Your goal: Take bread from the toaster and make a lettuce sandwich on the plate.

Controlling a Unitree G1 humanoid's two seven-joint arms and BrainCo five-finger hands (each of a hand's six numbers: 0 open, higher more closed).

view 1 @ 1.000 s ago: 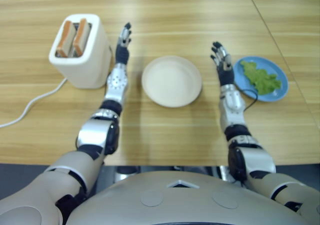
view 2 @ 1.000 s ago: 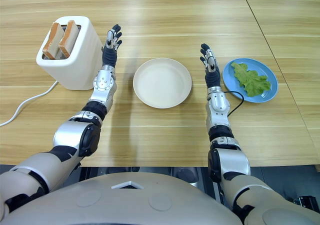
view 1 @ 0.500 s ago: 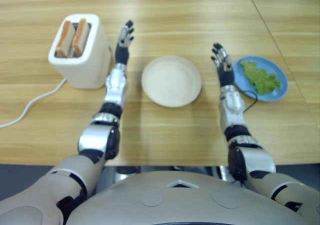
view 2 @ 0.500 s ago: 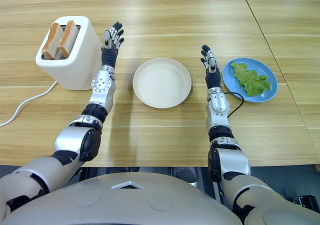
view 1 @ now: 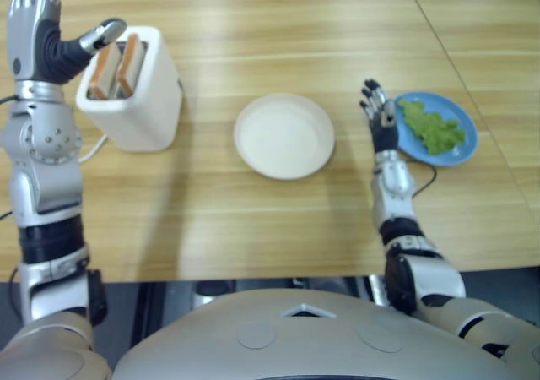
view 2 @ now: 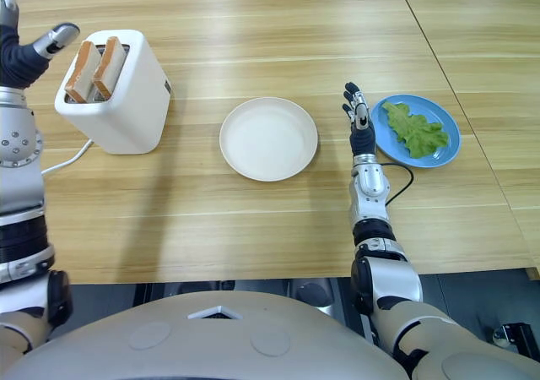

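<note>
**Table** [view 1: 253, 25]: light wood planks; all items below sit on it.

**Toaster** [view 1: 139, 101]: white, upright, far left of the table, slots facing up. A white cord [view 2: 63, 162] leaves its near-left side and runs toward the table edge.

**Bread** [view 1: 105, 66]: 2 slices, side by side, one per slot. Tops stick out w/ browned crusts. Both are in the toaster, not yet taken.

**Plate** [view 1: 245, 114]: cream, round, approx. ctr of the table, btwn toaster and right arm.

**Blue plate** [view 1: 462, 148]: right side of the table, well apart from the toaster.

**Lettuce** [view 1: 430, 127]: green leaf, lying flat on the blue plate.

**Left hand** [view 1: 46, 34]: raised high at far left, forearm near upright, hand up beside the toaster's top. Fingers are straight and point up. The thumb sticks out sideways toward the toaster's top left corner, near the left slice but apart from it. Spread wide, holds nothing.

**Right hand** [view 1: 380, 118]: low, forearm stretched fwd over the table. It sits btwn the plate and the blue plate, just beside the blue plate's left rim. Fingers are straight, close together, pointing away from the robot, palm seen side-on. Holds nothing. It doesn't rest on the wood.
</note>
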